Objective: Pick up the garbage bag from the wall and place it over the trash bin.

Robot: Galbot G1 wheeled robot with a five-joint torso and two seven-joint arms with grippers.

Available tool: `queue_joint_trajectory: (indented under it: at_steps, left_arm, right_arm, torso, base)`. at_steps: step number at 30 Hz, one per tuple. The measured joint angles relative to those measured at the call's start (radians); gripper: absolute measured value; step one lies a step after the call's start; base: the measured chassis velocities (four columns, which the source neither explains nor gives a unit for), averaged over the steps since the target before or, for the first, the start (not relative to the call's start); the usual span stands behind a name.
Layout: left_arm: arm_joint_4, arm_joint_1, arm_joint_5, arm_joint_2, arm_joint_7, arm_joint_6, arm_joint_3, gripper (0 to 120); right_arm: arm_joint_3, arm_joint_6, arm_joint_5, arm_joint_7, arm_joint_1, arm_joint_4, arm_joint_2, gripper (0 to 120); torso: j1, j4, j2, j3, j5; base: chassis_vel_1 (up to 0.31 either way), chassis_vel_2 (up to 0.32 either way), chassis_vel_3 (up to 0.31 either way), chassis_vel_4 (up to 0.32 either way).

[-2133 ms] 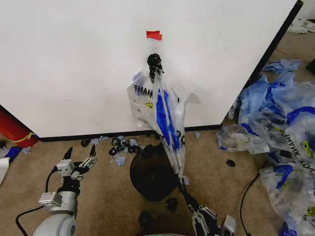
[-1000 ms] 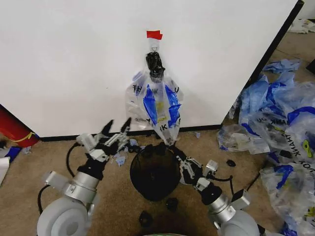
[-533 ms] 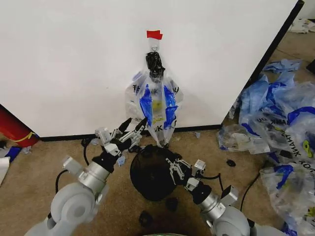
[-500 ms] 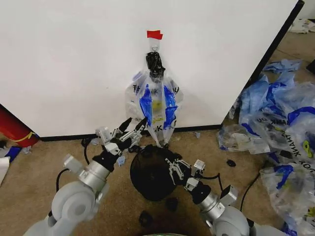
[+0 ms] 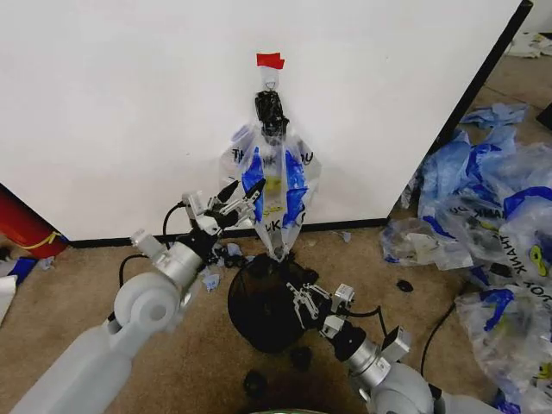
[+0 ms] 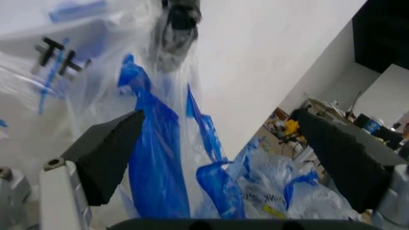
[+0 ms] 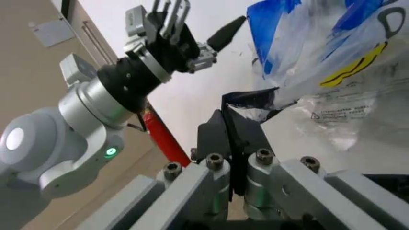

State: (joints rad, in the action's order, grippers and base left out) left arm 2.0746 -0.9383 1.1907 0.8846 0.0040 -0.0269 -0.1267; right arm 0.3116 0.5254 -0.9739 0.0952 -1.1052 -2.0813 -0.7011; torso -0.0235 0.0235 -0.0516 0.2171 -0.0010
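The garbage bag (image 5: 274, 177), clear with blue handles and a yellow smiley, hangs by a black clip from the hook on the white wall (image 5: 121, 103), under a red tape piece (image 5: 270, 60). My left gripper (image 5: 242, 191) is raised beside the bag's lower left, open; in the left wrist view the bag (image 6: 153, 158) hangs just ahead of the left gripper (image 6: 223, 158). My right gripper (image 5: 296, 291) sits above the black mesh trash bin (image 5: 252, 315), shut on the bag's bottom corner (image 7: 255, 101). The right wrist view also shows the left gripper (image 7: 201, 21) farther off.
A bluish pile of like bags (image 5: 496, 216) covers the floor at the right. Small black clips (image 5: 211, 252) and scraps lie along the wall's base, and more clips (image 5: 300, 358) lie in front of the bin. A red object (image 5: 26, 228) stands at the far left.
My left arm rose from lower down up to the bag's left side. The right gripper moved left with the bag's corner, so the bag hangs slack instead of stretched.
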Motion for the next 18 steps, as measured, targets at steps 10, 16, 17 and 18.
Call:
queue_joint_trajectory:
  at_steps: [10, 16, 17, 18]
  left_arm:
    - [-0.044, 0.054, -0.003, 0.009, -0.001, -0.010, 0.064, 96]
    - [-0.068, 0.071, -0.011, 0.003, 0.003, -0.016, 0.077, 96]
    - [-0.074, 0.072, -0.013, -0.001, 0.005, -0.018, 0.077, 96]
    - [-0.076, 0.072, -0.014, -0.003, 0.006, -0.019, 0.076, 96]
  right_arm:
    - [-0.030, 0.000, 0.002, 0.000, -0.026, -0.016, 0.007, 0]
    - [-0.049, 0.000, 0.007, 0.005, -0.052, -0.021, 0.012, 0]
    - [-0.053, 0.001, 0.007, 0.007, -0.055, -0.022, 0.013, 0]
    - [-0.055, 0.001, 0.007, 0.007, -0.056, -0.023, 0.013, 0]
  torso:
    - [0.000, 0.0000, 0.000, 0.000, 0.0000]
    - [0.000, 0.0002, 0.000, 0.000, 0.0000]
    - [0.000, 0.0002, 0.000, 0.000, -0.0001]
    - [0.000, 0.0001, 0.000, 0.000, -0.0001]
  base:
    - [0.000, 0.000, 0.000, 0.000]
    - [0.000, 0.000, 0.000, 0.000]
    - [0.000, 0.000, 0.000, 0.000]
    - [0.000, 0.000, 0.000, 0.000]
